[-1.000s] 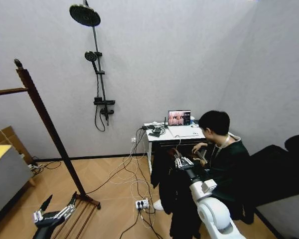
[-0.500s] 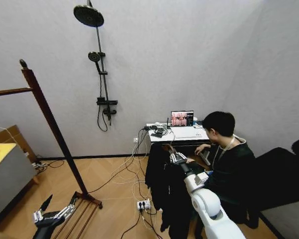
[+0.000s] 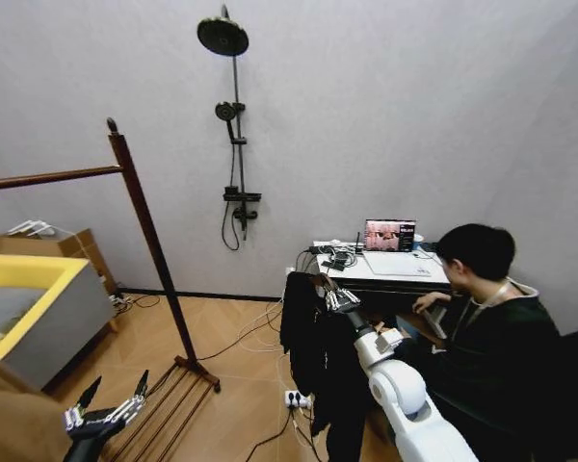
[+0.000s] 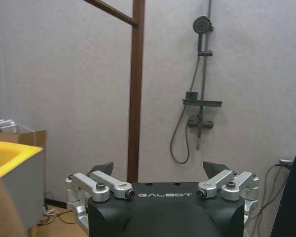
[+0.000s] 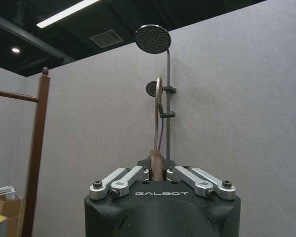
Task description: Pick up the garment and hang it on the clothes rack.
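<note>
The black garment (image 3: 318, 356) hangs on a wooden hanger (image 5: 157, 160) whose metal hook (image 5: 159, 108) points upward. My right gripper (image 3: 335, 300) is shut on the hanger's neck and holds the garment in the air, right of centre, in front of the desk. The clothes rack (image 3: 149, 241) stands to the left; one dark post with a knob and its top bar (image 3: 48, 178) run off the left edge. The rack's post (image 4: 136, 89) also shows beyond my left gripper (image 4: 158, 168), which is open, holds nothing and sits low at the bottom left (image 3: 111, 412) near the rack's base rails.
A yellow-rimmed grey armchair (image 3: 39, 303) stands at the left, with tan fabric (image 3: 10, 414) in the bottom corner. A shower fixture (image 3: 233, 144) hangs on the wall. A person sits at a desk (image 3: 385, 269) with a laptop on the right. Cables and a power strip (image 3: 294, 397) lie on the floor.
The whole view has swung left, so the rack, armchair and shower sit farther right in the picture. My right gripper still holds the hanger; the left gripper keeps its pose.
</note>
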`<state>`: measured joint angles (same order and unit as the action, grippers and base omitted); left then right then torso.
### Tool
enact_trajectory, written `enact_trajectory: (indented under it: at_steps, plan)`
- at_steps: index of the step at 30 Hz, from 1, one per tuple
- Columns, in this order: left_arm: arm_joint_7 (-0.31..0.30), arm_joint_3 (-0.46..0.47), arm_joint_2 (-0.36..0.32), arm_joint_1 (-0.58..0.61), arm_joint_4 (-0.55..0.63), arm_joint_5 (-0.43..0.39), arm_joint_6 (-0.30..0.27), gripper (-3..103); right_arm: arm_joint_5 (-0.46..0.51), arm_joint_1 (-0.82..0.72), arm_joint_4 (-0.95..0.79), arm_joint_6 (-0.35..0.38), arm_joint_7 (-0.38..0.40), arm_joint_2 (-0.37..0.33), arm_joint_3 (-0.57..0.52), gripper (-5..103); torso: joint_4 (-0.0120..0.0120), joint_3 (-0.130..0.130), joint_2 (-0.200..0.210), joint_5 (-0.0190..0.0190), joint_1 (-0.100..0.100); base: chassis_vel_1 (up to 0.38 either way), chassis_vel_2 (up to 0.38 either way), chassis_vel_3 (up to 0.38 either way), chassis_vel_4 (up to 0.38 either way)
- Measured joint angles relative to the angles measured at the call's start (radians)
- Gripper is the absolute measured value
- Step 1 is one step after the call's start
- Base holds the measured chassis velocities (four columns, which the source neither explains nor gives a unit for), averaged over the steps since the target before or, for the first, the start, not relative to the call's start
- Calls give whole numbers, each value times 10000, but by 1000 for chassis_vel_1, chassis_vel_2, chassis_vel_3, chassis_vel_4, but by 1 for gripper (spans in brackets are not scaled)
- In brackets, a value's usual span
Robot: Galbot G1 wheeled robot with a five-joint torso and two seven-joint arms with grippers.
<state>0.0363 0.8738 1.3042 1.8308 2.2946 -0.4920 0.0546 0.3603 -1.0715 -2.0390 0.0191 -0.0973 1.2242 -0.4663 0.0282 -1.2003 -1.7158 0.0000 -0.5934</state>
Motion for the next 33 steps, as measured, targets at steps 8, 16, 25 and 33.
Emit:
enact_trajectory:
  at_steps: [8, 16, 25, 33]
  plan:
    - [0, 0, 0, 0, 0, 0, 0, 100, 155, 165, -318, 49, -66, -144, 39, 9, 1, 0, 0, 1, 1, 118, 128, 121, 124]
    - [0, 0, 0, 0, 0, 0, 0, 100, 535, 871, -330, 290, -87, -325, 629, 9, 1, 0, 0, 0, -1, 132, 124, 132, 130]
    - [0, 0, 0, 0, 0, 0, 0, 100, 951, 2295, 249, 740, 295, -781, 1841, 9, 1, 0, 1, 0, 0, 122, 128, 120, 121]
    - [0, 0, 0, 0, 0, 0, 0, 100, 1545, 4225, 977, 1097, 476, -1132, 2558, 9, 1, 1, 0, -2, 1, 123, 120, 126, 123]
